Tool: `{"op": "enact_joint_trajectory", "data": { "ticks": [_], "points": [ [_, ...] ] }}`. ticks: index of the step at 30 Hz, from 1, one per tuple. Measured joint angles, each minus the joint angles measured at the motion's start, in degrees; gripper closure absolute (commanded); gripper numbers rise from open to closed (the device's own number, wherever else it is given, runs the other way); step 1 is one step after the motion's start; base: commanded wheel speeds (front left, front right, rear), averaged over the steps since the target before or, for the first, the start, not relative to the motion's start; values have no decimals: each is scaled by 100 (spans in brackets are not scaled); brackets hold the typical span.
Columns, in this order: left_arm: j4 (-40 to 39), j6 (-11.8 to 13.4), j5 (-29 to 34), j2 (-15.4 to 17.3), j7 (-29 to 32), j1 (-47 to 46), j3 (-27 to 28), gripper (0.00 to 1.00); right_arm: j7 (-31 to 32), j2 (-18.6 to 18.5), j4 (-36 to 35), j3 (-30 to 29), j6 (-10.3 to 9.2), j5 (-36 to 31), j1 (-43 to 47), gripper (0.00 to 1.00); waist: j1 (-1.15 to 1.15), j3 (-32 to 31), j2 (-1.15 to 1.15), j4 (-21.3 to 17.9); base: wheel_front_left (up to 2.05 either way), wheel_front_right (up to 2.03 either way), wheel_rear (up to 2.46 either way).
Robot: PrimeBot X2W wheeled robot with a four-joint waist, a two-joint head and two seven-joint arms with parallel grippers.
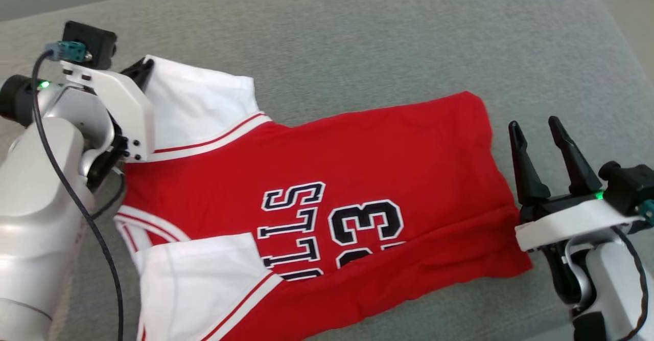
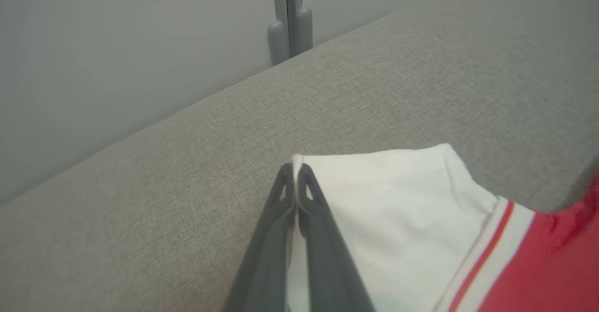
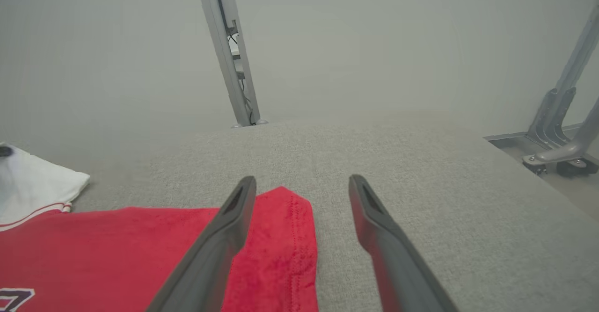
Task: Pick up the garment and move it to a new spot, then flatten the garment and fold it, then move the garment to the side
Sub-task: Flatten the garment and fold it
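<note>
The garment (image 1: 327, 187) is a red jersey with white sleeves and black lettering, spread on the grey cloth surface (image 1: 357, 39). My left gripper (image 2: 295, 171) is shut on the corner of the far white sleeve (image 2: 398, 209); in the head view it sits at the jersey's upper left (image 1: 143, 67), mostly hidden by the wrist. My right gripper (image 1: 536, 129) is open just past the jersey's right hem, nothing between its fingers. In the right wrist view the gripper (image 3: 302, 181) hovers over the red hem corner (image 3: 281, 237), its left finger above the cloth.
The grey surface (image 3: 398, 162) ends at a pale wall with a metal post (image 3: 229, 50). A metal frame (image 3: 557, 129) stands off the right edge. A grey bracket (image 2: 290, 26) sits at the far edge in the left wrist view.
</note>
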Motion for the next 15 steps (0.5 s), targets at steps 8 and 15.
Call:
{"op": "enact_joint_trajectory", "data": {
  "ticks": [8, 15],
  "points": [
    [-375, 0, -131, -279, -478, 187, -247, 100, 90, -723, 1494, 589, 1, 736, -1012, 0, 0, -78, 0, 656, 0, 0, 0],
    [-545, 0, -194, -466, -653, 243, -450, 100, 537, -1199, 2364, 1134, 0, 1666, -1652, 0, 0, -66, 0, 1153, 0, 0, 0]
  ]
}}
